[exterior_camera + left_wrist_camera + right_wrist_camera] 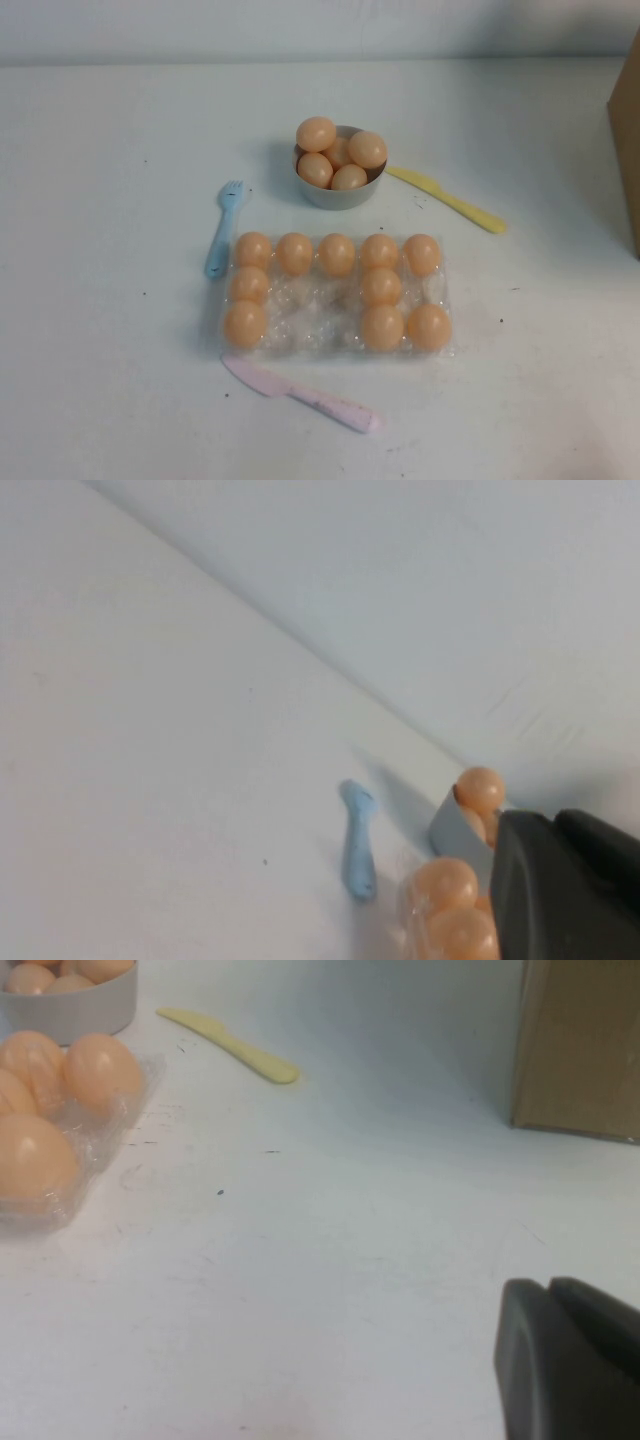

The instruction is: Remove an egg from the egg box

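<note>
Ten eggs are sitting in the egg box (335, 335) at the centre of the high view, five more in the grey bowl (338, 190) above it. Both arms are waiting outside that view; the left claw (565, 900) and right claw (570, 1360) are clenched, both empty. The lower-right egg (429, 326) is looking easiest: descending vertically, avoiding its neighbour.

High view: raised, angled down over the table (100, 300). Wrist views: low, near the surface. All share the egg box (340, 300), (440, 910), (90, 1130). Left pincer (570, 890) and right pincer (570, 1360) sit at the frame corners.
</note>
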You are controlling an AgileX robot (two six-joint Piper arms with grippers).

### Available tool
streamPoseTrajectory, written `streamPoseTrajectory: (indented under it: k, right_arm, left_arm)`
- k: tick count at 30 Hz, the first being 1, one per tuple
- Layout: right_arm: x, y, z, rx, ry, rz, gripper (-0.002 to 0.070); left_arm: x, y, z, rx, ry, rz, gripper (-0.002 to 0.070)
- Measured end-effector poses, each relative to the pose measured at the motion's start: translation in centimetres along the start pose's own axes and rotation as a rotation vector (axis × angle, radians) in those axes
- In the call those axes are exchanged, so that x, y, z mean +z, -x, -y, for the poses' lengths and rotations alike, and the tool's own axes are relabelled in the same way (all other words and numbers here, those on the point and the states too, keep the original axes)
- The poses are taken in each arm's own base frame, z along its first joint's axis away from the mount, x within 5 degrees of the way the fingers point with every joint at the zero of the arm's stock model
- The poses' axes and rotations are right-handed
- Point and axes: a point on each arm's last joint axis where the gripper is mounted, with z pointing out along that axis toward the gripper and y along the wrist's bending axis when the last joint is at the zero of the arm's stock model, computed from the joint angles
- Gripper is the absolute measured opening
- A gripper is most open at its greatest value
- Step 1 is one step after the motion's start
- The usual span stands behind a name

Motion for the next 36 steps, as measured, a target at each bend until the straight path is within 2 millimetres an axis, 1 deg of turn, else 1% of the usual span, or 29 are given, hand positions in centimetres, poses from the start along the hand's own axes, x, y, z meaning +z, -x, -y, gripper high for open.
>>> streamPoseTrajectory:
  k: [9,12,15,17,19,22,24,25,26,28,30,33,36]
  right_arm:
    - [0.0,0.0,0.0,0.000,0.000,0.000,-0.0017]
    - [0.0,0.0,0.0,0.000,0.000,0.000,-0.0017]
    - [0.0,0.0,0.0,0.000,0.000,0.000,-0.0017]
    - [0.0,0.0,0.0,0.000,0.000,0.000,-0.0017]
    - [0.0,0.0,0.0,0.000,0.000,0.000,-0.0017]
    - [0.0,0.0,0.0,0.000,0.000,0.000,-0.0017]
    - [0.0,0.0,0.0,0.000,0.000,-0.002,-0.0017]
    - [0.0,0.0,0.0,0.000,0.000,-0.002,-0.0017]
    - [0.0,0.0,0.0,0.000,0.000,-0.002,-0.0017]
    - [0.0,0.0,0.0,0.000,0.000,-0.002,-0.0017]
    - [0.0,0.0,0.0,0.000,0.000,-0.002,-0.0017]
    - [0.0,0.0,0.0,0.000,0.000,-0.002,-0.0017]
    - [0.0,0.0,0.0,0.000,0.000,-0.002,-0.0017]
  left_arm:
    - [-0.1,1.2,0.0,-0.031,-0.006,0.135,-0.0003]
    - [-0.1,1.6,0.0,-0.079,-0.011,0.181,-0.0003]
    - [-0.1,1.4,0.1,-0.092,-0.013,0.150,-0.0003]
    - [-0.2,1.0,0.8,-0.036,-0.026,0.029,-0.0003]
    - [-0.4,1.1,1.8,0.018,-0.043,-0.057,-0.0003]
    - [-0.4,2.0,3.6,0.146,-0.061,-0.185,-0.0003]
    - [-0.2,3.0,5.0,0.265,-0.077,-0.269,-0.0003]
    - [0.0,3.5,5.4,0.288,-0.082,-0.284,-0.0003]
    - [0.3,4.1,6.3,0.370,-0.099,-0.342,-0.0003]
    - [1.0,5.2,7.4,0.457,-0.119,-0.405,-0.0003]
    - [2.3,6.3,8.6,0.551,-0.144,-0.483,-0.0003]
    - [4.2,7.5,9.5,0.636,-0.153,-0.559,-0.0003]
    - [6.3,8.5,10.0,0.691,-0.138,-0.618,-0.0003]
